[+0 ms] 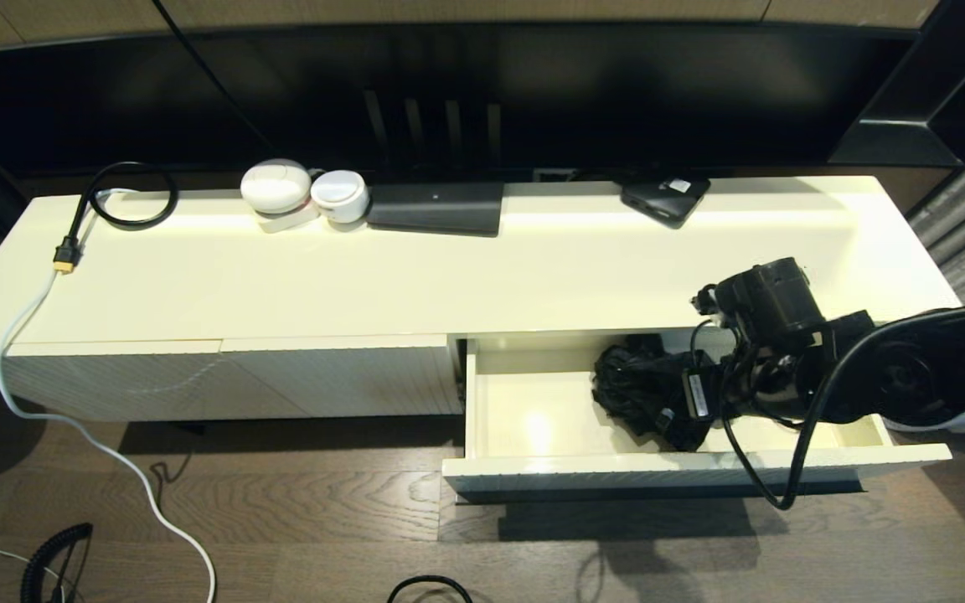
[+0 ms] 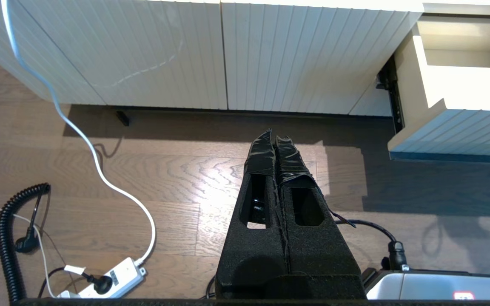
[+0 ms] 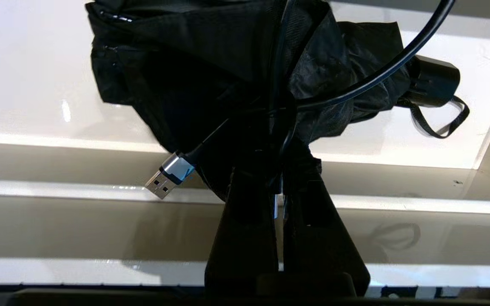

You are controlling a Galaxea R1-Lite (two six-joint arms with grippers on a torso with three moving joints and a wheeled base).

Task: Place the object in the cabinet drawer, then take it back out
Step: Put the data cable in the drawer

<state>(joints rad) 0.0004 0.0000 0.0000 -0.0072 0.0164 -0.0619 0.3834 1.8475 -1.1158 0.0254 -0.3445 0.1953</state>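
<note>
Right gripper [image 3: 280, 187] clamped on black USB cable [image 1: 637, 389], inside the open drawer [image 1: 524, 456]; can't tell if placing or retrieving. Next: either release or lift clear of front wall. Left gripper [image 2: 275, 142] parked, together

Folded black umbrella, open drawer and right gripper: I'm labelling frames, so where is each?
Folded black umbrella [image 3: 211, 63]: right wrist view, on its crumpled canopy.
Cabinet drawer [image 1: 533, 423]: head view, bare interior floor.
Right gripper [image 3: 280, 187]: right wrist view, between its fingertips.
</note>
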